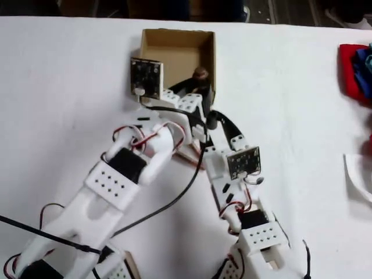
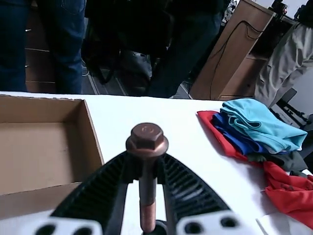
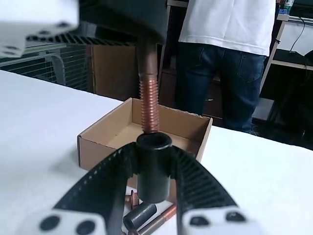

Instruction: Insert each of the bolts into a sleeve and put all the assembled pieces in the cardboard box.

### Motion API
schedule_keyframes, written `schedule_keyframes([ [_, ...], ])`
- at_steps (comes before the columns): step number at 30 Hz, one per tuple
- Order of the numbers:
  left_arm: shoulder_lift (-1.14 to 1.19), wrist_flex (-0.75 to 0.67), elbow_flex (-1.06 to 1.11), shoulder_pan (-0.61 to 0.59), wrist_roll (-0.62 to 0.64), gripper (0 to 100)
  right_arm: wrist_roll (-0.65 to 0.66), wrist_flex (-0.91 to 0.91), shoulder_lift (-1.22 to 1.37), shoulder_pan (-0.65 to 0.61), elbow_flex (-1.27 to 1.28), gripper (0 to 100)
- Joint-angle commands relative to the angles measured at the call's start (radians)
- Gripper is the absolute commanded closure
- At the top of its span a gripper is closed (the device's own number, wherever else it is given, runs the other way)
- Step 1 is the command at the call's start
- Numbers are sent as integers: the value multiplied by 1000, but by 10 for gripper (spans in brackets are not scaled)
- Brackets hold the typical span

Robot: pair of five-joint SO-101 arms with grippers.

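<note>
Insertion step — your left pincer [image 2: 145, 159] grips the copper hex-head bolt [image 2: 147, 142], right pincer [image 3: 154, 151] clasps the black cylindrical sleeve [image 3: 154, 176] — lower it straight, aligned.

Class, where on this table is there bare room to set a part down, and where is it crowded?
Free: the table left of the cardboard box, and the stretch between box and cloths. Crowded: at the box's near wall, where the left gripper holding a bolt meets the right gripper holding a sleeve, above loose parts.
</note>
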Motion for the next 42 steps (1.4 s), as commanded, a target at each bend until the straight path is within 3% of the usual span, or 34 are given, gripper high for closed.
schedule_keyframes([
  [1, -44, -5, -45, 11, 18, 974, 8, 5, -25, -13, -8, 978],
  [33, -40, 3, 61, 55, -9, 974, 8, 2, -25, -13, -11, 978],
  [38, 51, 2, 77, 58, -115, 974, 6, 4, -25, -13, -11, 978],
  [42, 109, 5, 39, 58, -124, 973, 6, 4, -25, -13, -11, 978],
])
